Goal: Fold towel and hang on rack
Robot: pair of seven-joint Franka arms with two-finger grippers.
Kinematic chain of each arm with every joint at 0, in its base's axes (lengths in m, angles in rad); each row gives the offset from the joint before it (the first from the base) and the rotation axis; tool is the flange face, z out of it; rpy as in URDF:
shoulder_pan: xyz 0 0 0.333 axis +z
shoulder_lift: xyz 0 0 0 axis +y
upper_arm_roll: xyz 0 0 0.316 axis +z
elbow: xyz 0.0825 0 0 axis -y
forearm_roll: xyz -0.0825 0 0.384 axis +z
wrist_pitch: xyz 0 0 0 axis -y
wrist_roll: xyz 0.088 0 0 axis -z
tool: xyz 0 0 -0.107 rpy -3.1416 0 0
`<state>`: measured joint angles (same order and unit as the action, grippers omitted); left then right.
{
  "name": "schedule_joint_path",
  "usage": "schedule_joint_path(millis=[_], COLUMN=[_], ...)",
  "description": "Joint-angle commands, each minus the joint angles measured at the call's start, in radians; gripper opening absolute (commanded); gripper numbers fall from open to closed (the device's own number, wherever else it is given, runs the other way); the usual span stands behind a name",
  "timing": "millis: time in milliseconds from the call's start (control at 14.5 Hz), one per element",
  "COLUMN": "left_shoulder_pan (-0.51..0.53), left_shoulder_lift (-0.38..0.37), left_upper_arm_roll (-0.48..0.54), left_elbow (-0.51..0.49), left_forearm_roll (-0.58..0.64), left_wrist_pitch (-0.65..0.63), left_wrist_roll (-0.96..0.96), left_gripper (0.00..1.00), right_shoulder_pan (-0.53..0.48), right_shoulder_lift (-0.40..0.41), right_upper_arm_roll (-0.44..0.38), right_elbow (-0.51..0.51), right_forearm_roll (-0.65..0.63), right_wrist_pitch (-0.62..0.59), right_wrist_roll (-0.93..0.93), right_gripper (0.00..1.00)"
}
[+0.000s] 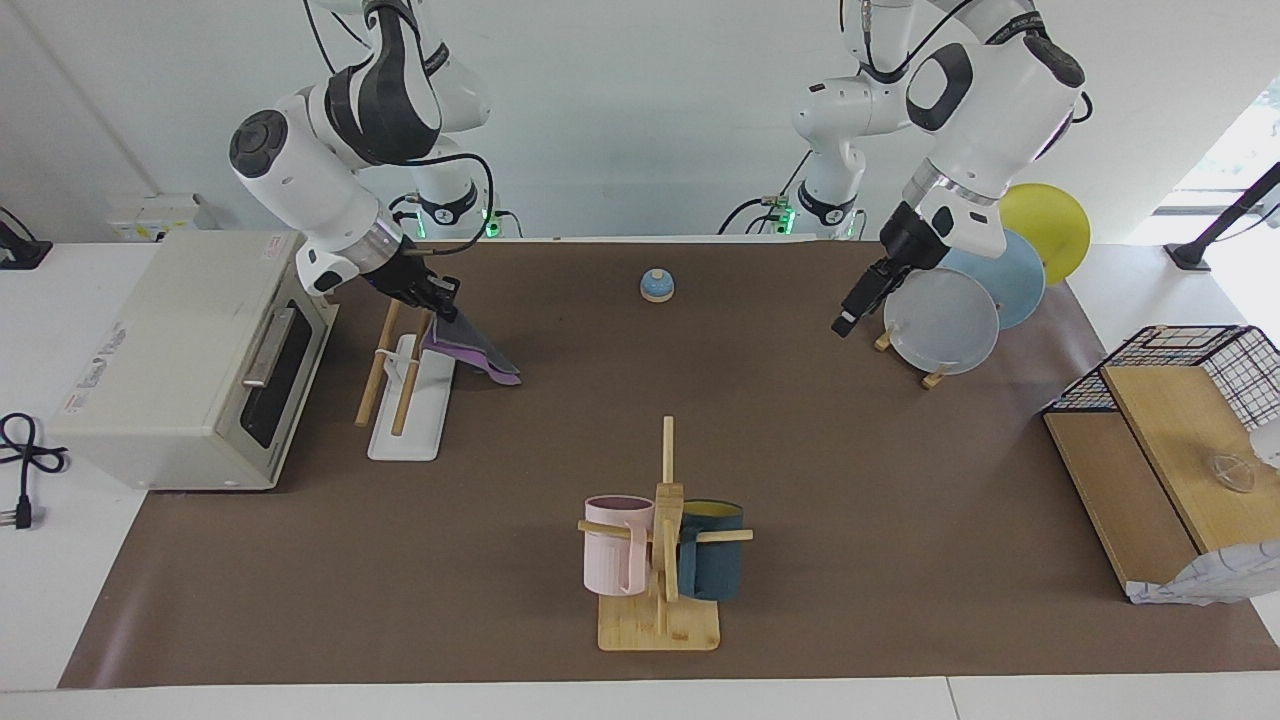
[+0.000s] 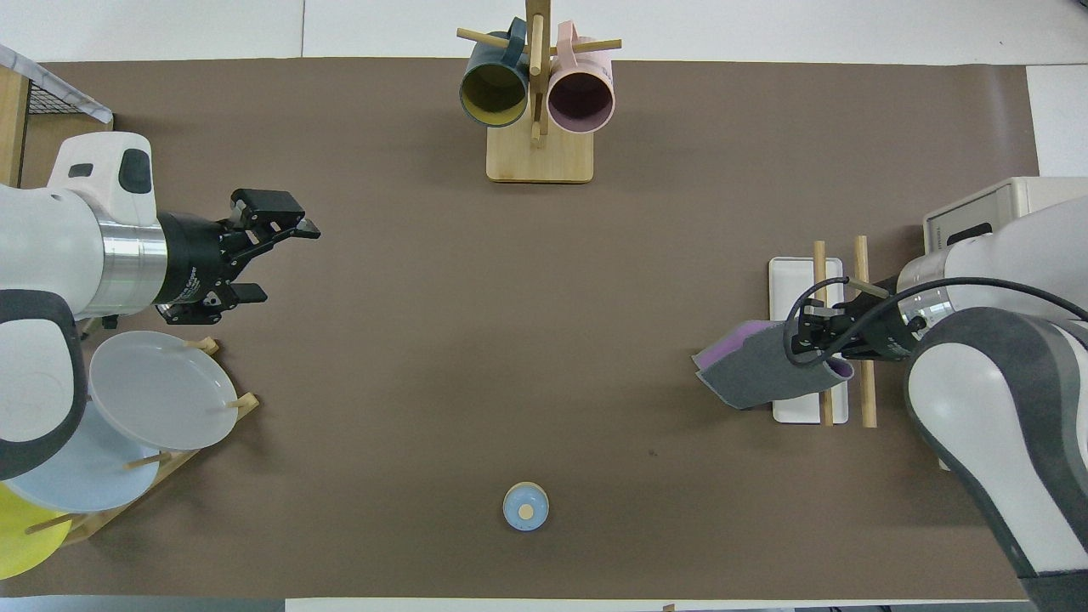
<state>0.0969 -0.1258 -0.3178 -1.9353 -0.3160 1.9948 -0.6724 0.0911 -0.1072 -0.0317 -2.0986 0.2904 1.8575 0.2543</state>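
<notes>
While right hand [image 1: 443, 300] grips it, towel [image 1: 470, 349] drapes below

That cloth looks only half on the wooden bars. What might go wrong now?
1. The right hand grips the folded towel over the rack, but most of it hangs off one side onto the table; once released, it may slide off.
2. Pulling it across might tip the slim rack.
The left hand moves near the plates.

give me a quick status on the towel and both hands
Right hand shut on folded towel, draping it over rack. Left hand open, moving over the mat by the plates. Nothing in the way.
</notes>
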Motion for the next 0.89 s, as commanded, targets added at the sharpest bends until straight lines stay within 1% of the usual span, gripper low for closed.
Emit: schedule_joint_path(millis=[0, 69, 138, 206, 344, 481, 688, 825], left_shoulder_pan=[-0.054, -0.134, -0.199, -0.229, -0.229, -0.224, -0.218, -0.210], left_shoulder_lift=[0.073, 0.099, 0.113, 0.126, 0.138, 0.123, 0.088, 0.086], left_upper_arm_roll=[0.069, 0.144, 0.205, 0.230, 0.236, 0.244, 0.243, 0.243], left_elbow=[0.161, 0.224, 0.264, 0.295, 0.334, 0.309, 0.231, 0.225], left_forearm_roll=[0.159, 0.214, 0.262, 0.293, 0.310, 0.308, 0.307, 0.298], left_wrist_pitch=[-0.163, -0.218, -0.267, -0.302, -0.375, -0.425, -0.401, -0.384], left_wrist_roll=[0.167, 0.216, 0.259, 0.314, 0.454, 0.559, 0.561, 0.557], left_gripper=[1.00, 1.00, 1.00, 1.00, 1.00, 1.00, 1.00, 1.00], right_shoulder_pan=[-0.053, -0.066, -0.073, -0.077, -0.096, -0.102, -0.110, -0.122], right_shoulder_lift=[-0.023, -0.023, -0.022, -0.020, -0.016, -0.012, -0.009, -0.009], right_upper_arm_roll=[0.009, 0.009, 0.009, 0.009, 0.007, 0.009, 0.007, 0.007], right_elbow=[-0.041, -0.043, -0.041, -0.038, -0.035, -0.029, -0.015, -0.002], right_forearm_roll=[-0.034, -0.062, -0.088, -0.118, -0.135, -0.195, -0.235, -0.255], right_wrist_pitch=[0.031, 0.035, 0.040, 0.049, 0.063, 0.065, 0.078, 0.077], right_wrist_roll=[-0.114, -0.151, -0.183, -0.228, -0.289, -0.340, -0.418, -0.464], right_gripper=[0.00, 0.00, 0.00, 0.00, 0.00, 0.00, 0.00, 0.00])
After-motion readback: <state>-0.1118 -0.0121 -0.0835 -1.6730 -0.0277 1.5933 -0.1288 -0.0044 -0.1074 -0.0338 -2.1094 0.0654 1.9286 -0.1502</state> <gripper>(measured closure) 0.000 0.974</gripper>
